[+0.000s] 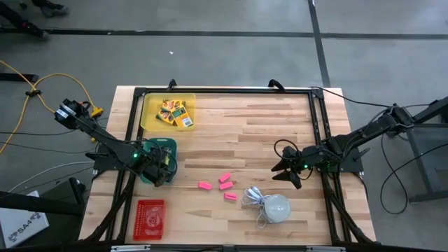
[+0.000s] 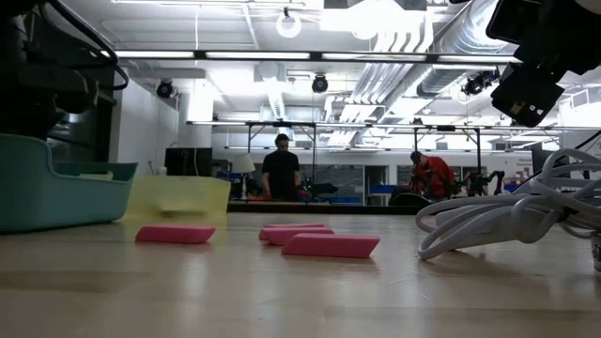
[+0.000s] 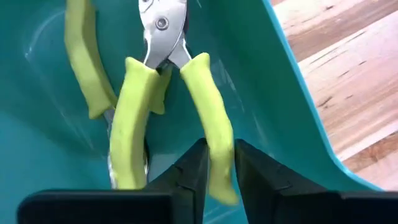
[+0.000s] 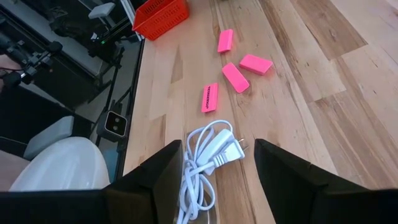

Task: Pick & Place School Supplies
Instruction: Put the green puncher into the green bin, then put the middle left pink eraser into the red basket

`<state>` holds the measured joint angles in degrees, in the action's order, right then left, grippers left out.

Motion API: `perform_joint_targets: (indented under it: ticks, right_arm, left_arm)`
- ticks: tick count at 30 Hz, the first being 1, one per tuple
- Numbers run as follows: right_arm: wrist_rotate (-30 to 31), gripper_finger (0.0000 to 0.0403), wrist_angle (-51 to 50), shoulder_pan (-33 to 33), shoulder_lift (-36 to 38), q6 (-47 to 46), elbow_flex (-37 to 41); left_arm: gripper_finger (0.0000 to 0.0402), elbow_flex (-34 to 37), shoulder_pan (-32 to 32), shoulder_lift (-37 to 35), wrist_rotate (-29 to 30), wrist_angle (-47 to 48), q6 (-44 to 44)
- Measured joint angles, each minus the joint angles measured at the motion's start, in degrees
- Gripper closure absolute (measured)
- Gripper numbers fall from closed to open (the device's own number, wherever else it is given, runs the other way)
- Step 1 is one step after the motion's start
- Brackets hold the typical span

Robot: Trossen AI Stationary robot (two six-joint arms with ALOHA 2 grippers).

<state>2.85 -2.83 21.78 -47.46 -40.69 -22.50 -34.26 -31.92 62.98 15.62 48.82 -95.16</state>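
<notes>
While our left end effector (image 3: 219, 171) is sitting inside the teal bin (image 1: 158, 162) at the counter's (image 1: 266, 126) left side, clamped on one lime-green handle of the scissors-like tool (image 3: 166, 106), we're guessing it's the drop-off step, so next up is letting go and lifting clear of the bin wall. Our right end effector (image 4: 217, 165) is hanging with fingers apart over bare table near the white cord (image 4: 205, 162), which is kinda crowding the pink erasers (image 1: 222, 183). The yellow-and-green boxes (image 1: 175, 113) are lying in the far-left yellow tray (image 1: 148, 105).

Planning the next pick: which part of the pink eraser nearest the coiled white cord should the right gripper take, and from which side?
Come straight down on that pink eraser with the right gripper, fingers across its narrow width at mid-length. It lies flat and alone on the table, apart from the white cord, so both long sides look free.
</notes>
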Motion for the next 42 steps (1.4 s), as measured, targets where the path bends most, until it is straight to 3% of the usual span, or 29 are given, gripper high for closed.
perform_joint_targets:
  ticks: [16,29,38,42]
  right_arm:
    - [0.00,0.0213,0.00,-0.02,0.00,0.00,0.00]
    - [0.15,0.0213,0.13,-0.02,0.00,-0.04,0.00]
    - [0.17,0.0213,0.09,0.00,0.00,0.28,0.00]
    - [0.17,0.0213,0.04,-0.01,0.00,0.36,0.00]
  left_arm:
    - [0.0307,-0.02,1.51,-0.05,0.68,1.73,3.63]
    - [0.0307,-3.12,12.67,-0.94,-0.59,1.47,20.17]
    - [0.0307,-7.68,13.29,-1.16,-7.07,-0.07,31.96]
    - [0.0307,-7.96,13.27,-1.16,-7.15,-6.49,40.82]
